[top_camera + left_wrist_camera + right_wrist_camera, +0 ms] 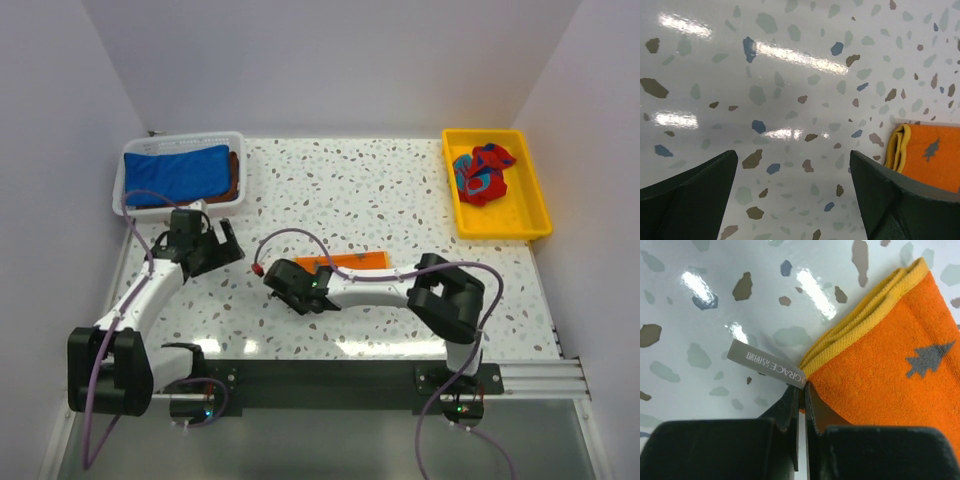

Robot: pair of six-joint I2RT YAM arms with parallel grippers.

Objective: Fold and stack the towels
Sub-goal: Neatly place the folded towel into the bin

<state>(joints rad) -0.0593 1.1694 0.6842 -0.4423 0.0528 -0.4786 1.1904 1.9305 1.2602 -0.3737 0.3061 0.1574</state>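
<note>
Right fingers clamp a corner of the orange towel; left fingers spread wide

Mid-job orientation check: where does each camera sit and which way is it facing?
Top: overhead from behind, looking down at the table; left arm and right arm show.
Left wrist: facing down at the table; open left gripper frames it.
Right wrist: facing down, close; right gripper shut on a corner of the orange towel.
Shared: all three see the orange towel.
</note>
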